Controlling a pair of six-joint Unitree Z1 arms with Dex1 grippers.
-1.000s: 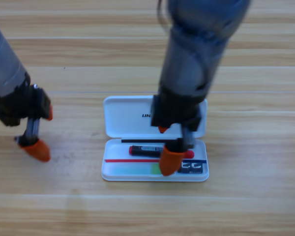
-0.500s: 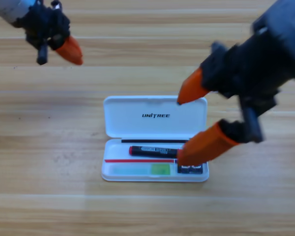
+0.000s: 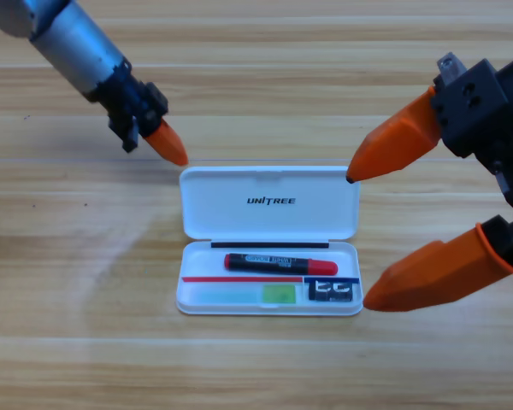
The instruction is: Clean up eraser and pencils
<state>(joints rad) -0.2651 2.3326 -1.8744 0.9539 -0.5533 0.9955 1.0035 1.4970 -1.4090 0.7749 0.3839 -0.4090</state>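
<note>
The white case lies open in the middle of the table, lid flat behind its tray. In the tray, the black pencil with red ends lies along the back. The light green pencil lies along the front, with the dark eraser at its right end. My right gripper is open wide at the case's right edge, one orange jaw by the lid's right corner, the other by the tray's front right corner, nothing between them. My left gripper points at the lid's back left corner.
Bare wooden table surrounds the case on all sides. The left arm slants in from the top left corner; the right arm's black wrist fills the right edge.
My right gripper has drawn back rightward off the tray, its jaws still spread. The left gripper has come down from the top left to the lid's back left corner.
</note>
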